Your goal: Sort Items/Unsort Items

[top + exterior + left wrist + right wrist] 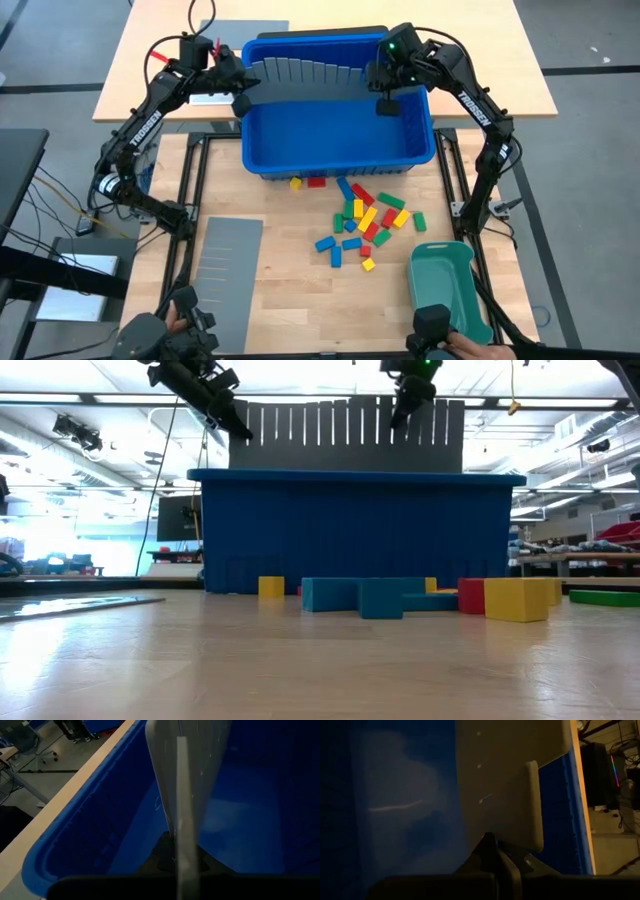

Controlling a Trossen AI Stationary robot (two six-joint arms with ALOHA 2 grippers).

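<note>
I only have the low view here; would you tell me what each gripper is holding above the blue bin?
Observer: Both hold the same grey slotted divider sheet. The left gripper is shut on one end, the right gripper on the other.
Operator: Thank you. Is anything already inside the blue bin?
Observer: From above, the blue bin shows only bare floor, no blocks.
Operator: What else lies on the table besides the blocks I see?
Observer: The blocks lie scattered before the bin, a teal tray sits near the table's front right, and a second grey sheet lies at front left.
</note>
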